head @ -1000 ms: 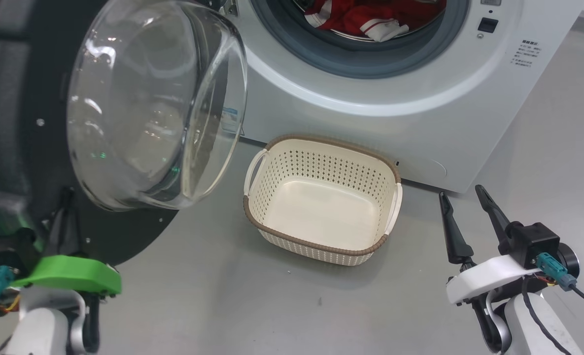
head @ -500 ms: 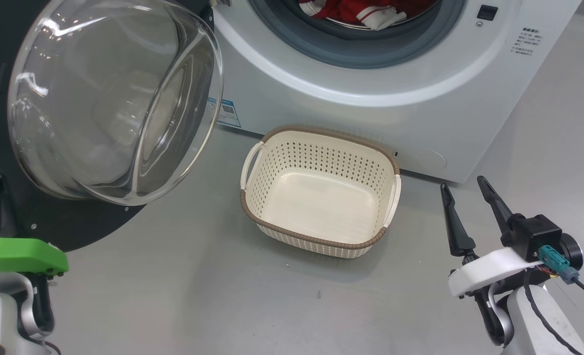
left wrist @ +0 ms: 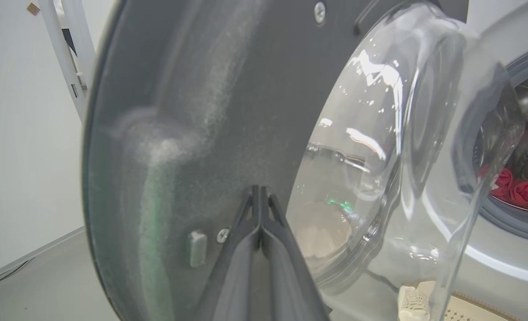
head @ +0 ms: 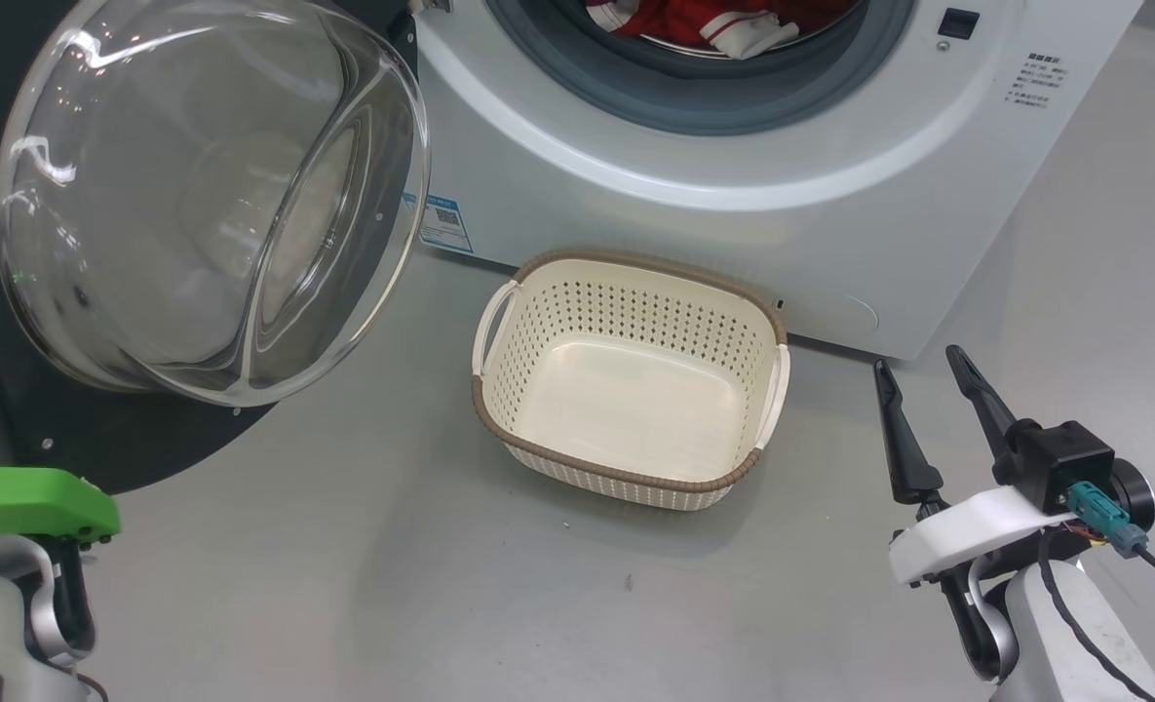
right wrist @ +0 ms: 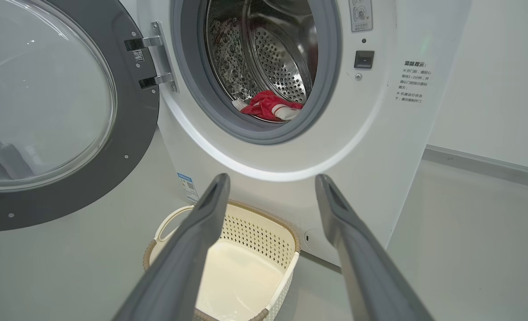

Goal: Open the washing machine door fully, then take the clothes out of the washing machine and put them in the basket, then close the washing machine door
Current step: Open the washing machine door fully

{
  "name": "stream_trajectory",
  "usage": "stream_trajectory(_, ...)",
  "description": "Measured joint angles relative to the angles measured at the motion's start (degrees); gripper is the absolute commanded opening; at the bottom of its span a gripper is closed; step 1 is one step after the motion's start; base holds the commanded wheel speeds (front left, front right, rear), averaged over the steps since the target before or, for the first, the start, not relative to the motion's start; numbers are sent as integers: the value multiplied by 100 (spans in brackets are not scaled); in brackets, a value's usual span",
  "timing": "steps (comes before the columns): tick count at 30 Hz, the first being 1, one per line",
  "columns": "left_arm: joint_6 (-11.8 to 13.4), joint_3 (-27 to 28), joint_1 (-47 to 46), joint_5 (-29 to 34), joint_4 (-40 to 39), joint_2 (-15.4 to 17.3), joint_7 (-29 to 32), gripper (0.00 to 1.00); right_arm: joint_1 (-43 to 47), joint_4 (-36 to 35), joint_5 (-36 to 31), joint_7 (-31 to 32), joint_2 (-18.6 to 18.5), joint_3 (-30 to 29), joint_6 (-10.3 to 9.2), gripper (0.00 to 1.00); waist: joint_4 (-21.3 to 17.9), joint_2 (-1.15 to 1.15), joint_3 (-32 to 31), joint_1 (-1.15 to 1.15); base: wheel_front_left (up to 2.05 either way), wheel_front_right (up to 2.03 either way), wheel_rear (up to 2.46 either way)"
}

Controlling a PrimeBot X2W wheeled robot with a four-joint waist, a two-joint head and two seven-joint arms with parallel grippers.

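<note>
Swung open on its hinges, off to the left of the drum mouth: washing machine door [head: 207,205], glass bowl bulging toward the head camera, black ring around it; close up against the inner face of that ring, left gripper [left wrist: 259,196], long fingers pressed together with nothing between them, tips near a screw [left wrist: 222,235] and a small pale stud [left wrist: 197,248]; whether touching the ring or just short of it, impossible to tell.

Inside the washing machine [head: 733,224], low in the steel drum [right wrist: 268,53] just behind the grey seal [head: 694,97]: clothes [right wrist: 268,104], red with white parts; a strip of them also at the top edge of the head view.

On the floor [head: 392,565], upright and empty: basket [head: 626,322], just before the machine's front panel and below the drum mouth, far rim near the panel's bottom edge, apart from the door.

To the right of the basket, near the machine's front right corner and above the floor: right gripper [head: 916,357], fingers spread wide and holding nothing, pointed toward the machine front; well apart from clothes and door.

Low on the front panel near its left bottom corner, a small blue label [head: 439,222]; to the right of the drum mouth, printed text [head: 1033,86], with a dark latch slot [head: 957,21] above it.
</note>
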Motion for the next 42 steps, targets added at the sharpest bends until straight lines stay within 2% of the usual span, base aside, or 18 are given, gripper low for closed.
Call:
stream_trajectory(7, 44, -136, 85, 253, -208, -76, -56, 0, -12, 42, -36, 0, 19, 21, 27, 100, -35, 0, -77, 0, 0, 0, 0)
stream_trajectory(22, -16, -864, 1025, 633, -869, -583, -57, 0, 68, 118, -33, 0, 98, 2, 44, 100, -130, 0, -379, 0, 0, 0, 0)
stream_trajectory(24, -59, -981, 1124, 659, -921, -630, -57, 45, 107, 133, -31, 0, 113, 1, 44, 100, -153, 0, -428, 0, 0, 0, 0)
stream_trajectory(25, -75, -1024, 1175, 661, -943, -643, -57, 96, 131, 137, -31, 0, 121, 3, 44, 100, -166, 0, -452, 0, 0, 0, 0)
stream_trajectory(26, -75, -1024, 1175, 661, -943, -643, -57, 100, 131, 137, -31, 0, 121, 3, 44, 100, -166, 0, -452, 0, 0, 0, 0)
stream_trajectory(35, -189, -1344, 1374, 779, -1215, -668, -49, 100, 168, 145, -27, 0, 167, 101, 49, 100, -426, 0, -596, 0, 0, 0, 0)
stream_trajectory(42, -216, -1426, 1485, 778, -1280, -670, 60, 100, 193, 109, -11, 0, 192, 202, 49, 100, -848, 0, -658, 0, 0, 0, 0)
